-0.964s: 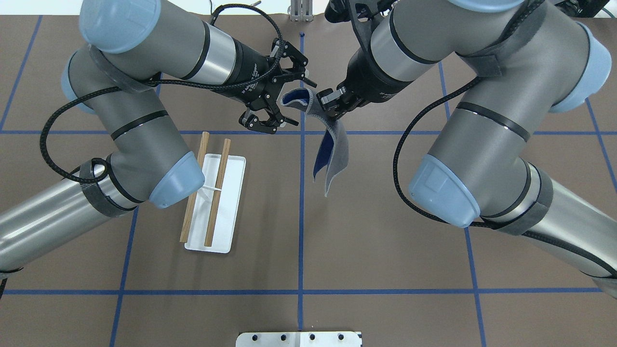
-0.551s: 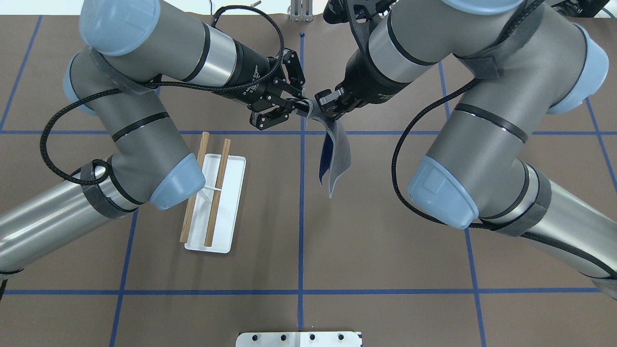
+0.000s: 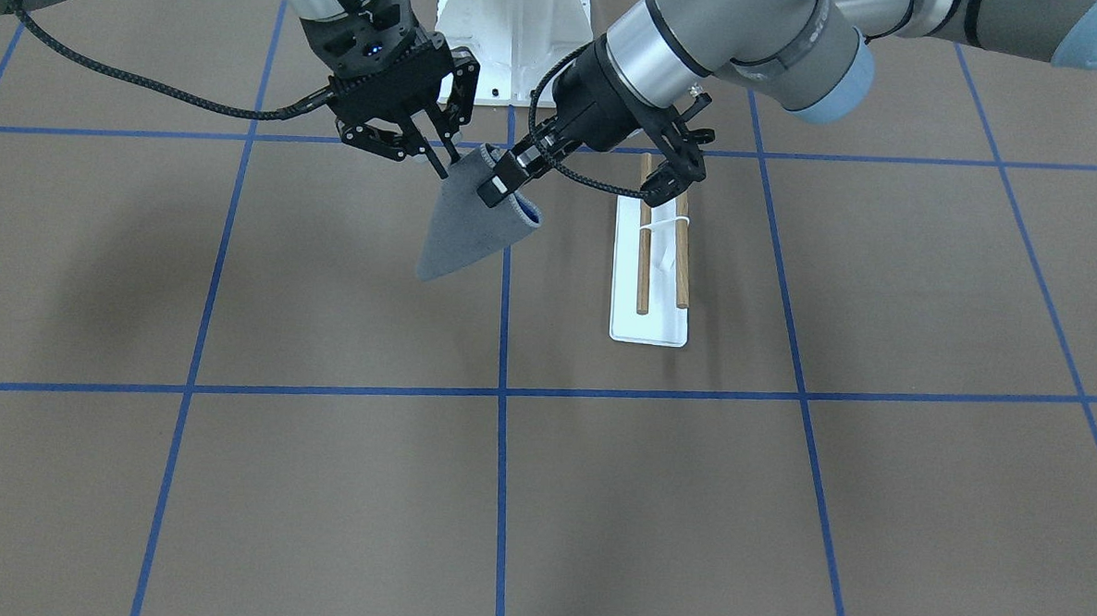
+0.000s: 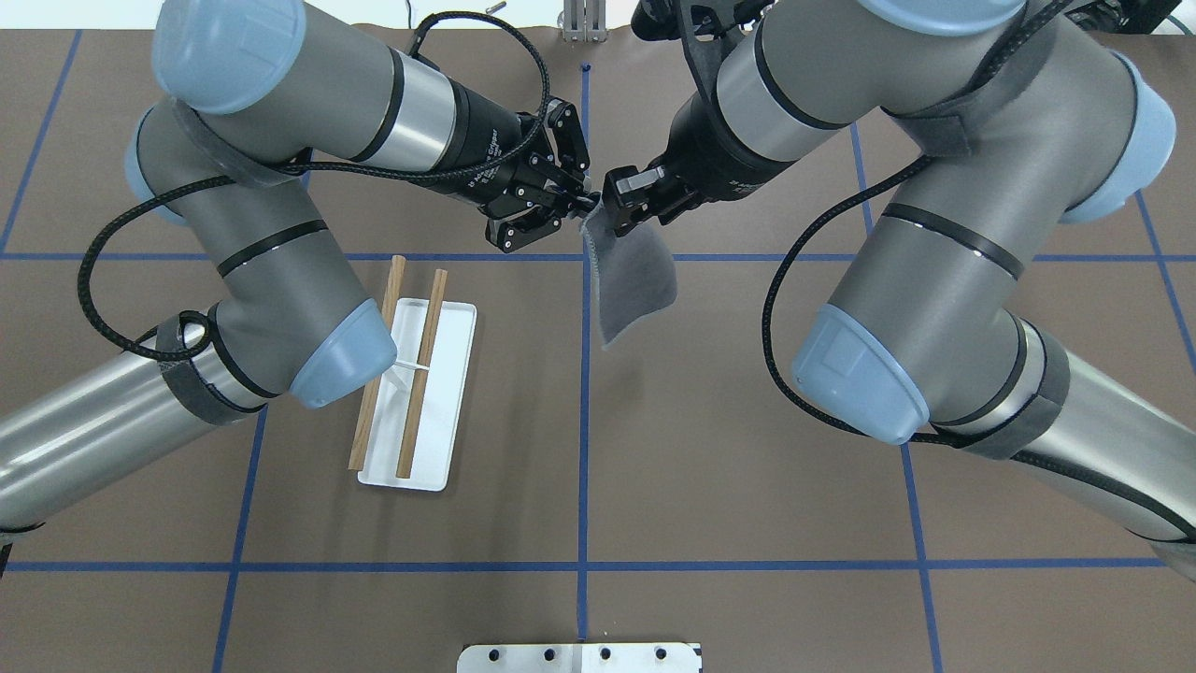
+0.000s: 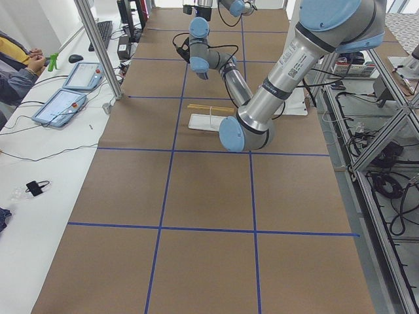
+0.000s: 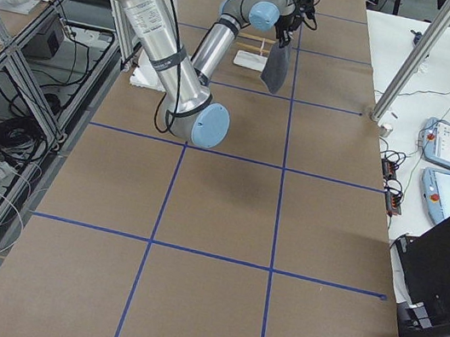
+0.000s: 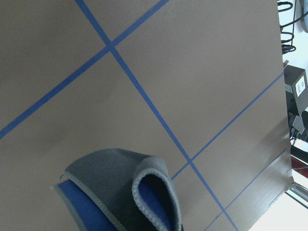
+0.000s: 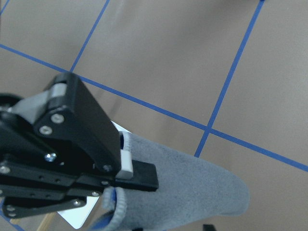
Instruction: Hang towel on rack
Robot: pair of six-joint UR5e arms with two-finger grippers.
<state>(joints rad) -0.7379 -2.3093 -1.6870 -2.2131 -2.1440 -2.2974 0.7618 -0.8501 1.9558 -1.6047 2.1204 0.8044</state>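
The dark grey towel (image 4: 635,280) with a blue inner side hangs in the air over the table's middle line, held by its top edge. My left gripper (image 4: 572,202) is shut on one top corner. My right gripper (image 4: 617,207) is opening at the top edge right beside it. In the front view the towel (image 3: 464,226) hangs as a triangle between the left gripper (image 3: 500,181) and the right gripper (image 3: 442,158). The rack (image 4: 425,374), two brown dowels on a white base (image 4: 455,374), stands to the towel's left, apart from it. The rack also shows in the front view (image 3: 662,248).
Blue tape lines cross the brown table (image 4: 747,486). The white bolted robot pedestal (image 3: 514,29) stands at the table's near edge. Operators and tablets (image 5: 65,91) sit at the far side. The left wrist view shows the folded towel (image 7: 120,192) above bare table.
My left gripper, open a second ago, has moved in and shut on the towel's top corner. The towel has since turned and spread, now showing its broad grey face.
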